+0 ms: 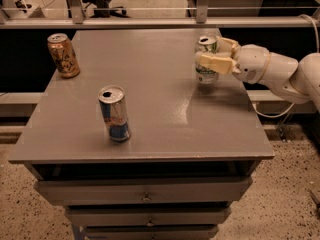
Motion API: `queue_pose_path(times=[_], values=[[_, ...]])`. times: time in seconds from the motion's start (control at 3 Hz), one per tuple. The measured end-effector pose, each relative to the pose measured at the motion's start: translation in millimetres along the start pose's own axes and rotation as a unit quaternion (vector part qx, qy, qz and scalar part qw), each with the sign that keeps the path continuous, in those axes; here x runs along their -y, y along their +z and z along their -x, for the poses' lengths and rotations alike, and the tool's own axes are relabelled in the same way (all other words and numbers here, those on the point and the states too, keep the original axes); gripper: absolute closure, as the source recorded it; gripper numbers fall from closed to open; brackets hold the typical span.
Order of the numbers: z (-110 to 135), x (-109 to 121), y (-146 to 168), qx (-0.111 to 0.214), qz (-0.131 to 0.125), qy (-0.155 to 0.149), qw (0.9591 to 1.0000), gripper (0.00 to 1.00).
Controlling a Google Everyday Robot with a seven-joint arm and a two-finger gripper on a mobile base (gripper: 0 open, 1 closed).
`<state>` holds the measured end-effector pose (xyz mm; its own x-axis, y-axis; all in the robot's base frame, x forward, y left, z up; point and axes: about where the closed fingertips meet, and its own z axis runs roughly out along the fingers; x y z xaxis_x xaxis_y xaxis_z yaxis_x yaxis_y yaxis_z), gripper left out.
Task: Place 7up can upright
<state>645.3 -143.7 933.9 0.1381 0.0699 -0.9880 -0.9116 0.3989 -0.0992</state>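
The 7up can [205, 73], pale silver with green markings, stands upright near the table's far right edge. My gripper [208, 49] reaches in from the right. Its cream fingers [214, 62] hold the can's upper half, one in front and one behind. The can's base looks to be on or just above the table top [160, 109].
A slim blue-and-silver can [114, 114] stands upright at the front left of the table. An orange-gold can [63, 55] stands at the far left edge. Drawers [145, 191] sit under the table top. A rail [150, 23] runs behind the table.
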Motion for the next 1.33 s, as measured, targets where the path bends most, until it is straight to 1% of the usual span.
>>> queue_pose_path(times=[0.33, 0.67, 1.0, 1.33], values=[[-10, -14, -3, 0.007, 0.015, -0.007, 0.9998, 0.59], [-24, -24, -8, 0.008, 0.020, -0.002, 0.9998, 0.27], [-29, -28, -14, 0.004, 0.021, 0.000, 0.9998, 0.05], [-25, -26, -34, -0.020, 0.018, -0.007, 0.9996, 0.00]])
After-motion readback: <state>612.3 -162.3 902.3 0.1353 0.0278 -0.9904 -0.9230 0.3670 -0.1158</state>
